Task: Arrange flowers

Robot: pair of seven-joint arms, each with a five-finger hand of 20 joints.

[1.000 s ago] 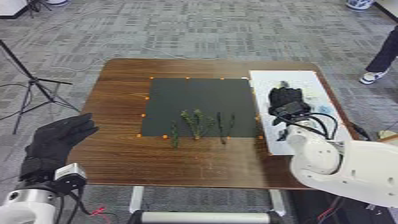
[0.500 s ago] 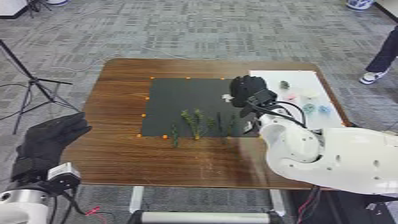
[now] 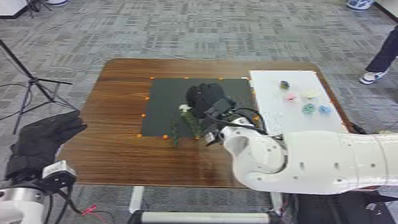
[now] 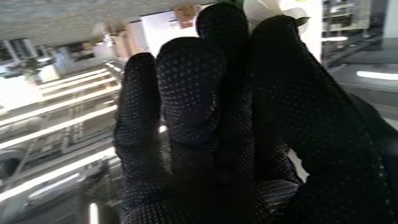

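A: Right hand (image 3: 207, 96)?
B: Thumb and finger pinch white flower (image 3: 185, 107) above black mat (image 3: 163, 99), near far ends of green stems (image 3: 190, 121)
A: Left hand (image 3: 43, 137)?
B: Beside table (image 3: 108, 112), fingers loosely extended

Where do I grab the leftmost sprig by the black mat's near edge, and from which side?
I'd pinch the sprig mid-length from above, with thumb and fingers to its left and right: it looks thin, lies flat and runs nearly front to back.
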